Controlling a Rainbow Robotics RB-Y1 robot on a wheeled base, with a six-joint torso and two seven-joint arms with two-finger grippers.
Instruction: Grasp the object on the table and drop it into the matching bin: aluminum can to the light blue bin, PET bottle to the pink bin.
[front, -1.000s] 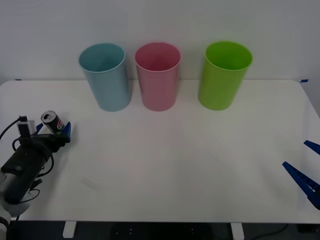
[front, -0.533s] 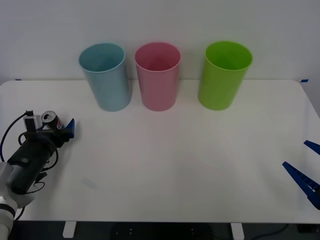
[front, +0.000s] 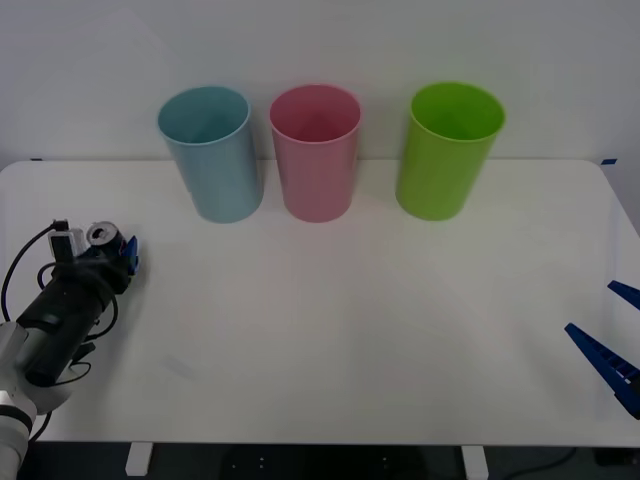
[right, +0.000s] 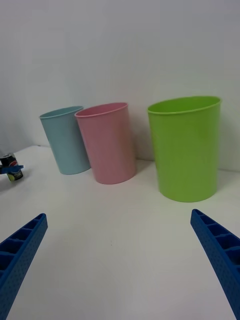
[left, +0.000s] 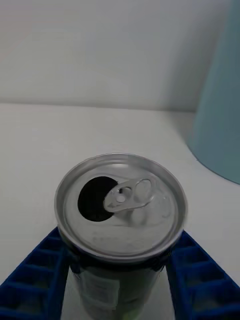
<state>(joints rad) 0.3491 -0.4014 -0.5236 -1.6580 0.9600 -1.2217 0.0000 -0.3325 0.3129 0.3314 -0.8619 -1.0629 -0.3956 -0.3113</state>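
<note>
Since a second ago, your left hand (front: 108, 252) has drawn its blue fingers in against the aluminum can (front: 103, 238); earlier they stood spread to either side of it, and the can has settled a little lower and more upright between them. In the left wrist view, one ribbed finger (left: 35, 287) presses each side of the can (left: 120, 215), so the hand is clamped on it. You look down on its silver top, with the mouth open and the pull tab lying flat.

The can sits close to the left edge of the white surface (front: 330, 340), toward the far side. Your left arm reaches in from the near left corner, with black cabling looped beside the wrist.

Your right hand (front: 610, 335) waits at the near right corner, just over the right edge of the surface. Its two blue fingers (right: 20, 250) are wide apart and hold nothing.

Between the two hands, the middle of the surface is bare white all the way across, giving open room to travel.

Farther back, three tall bins stand in a row near the far edge, against a pale wall. The light blue bin (front: 210, 155) is nearest your left hand. The pink bin (front: 316, 155) stands just beside it with a narrow gap between. A lime green bin (front: 448, 152) stands farther right, apart from the pink one. All three are upright with open mouths.
</note>
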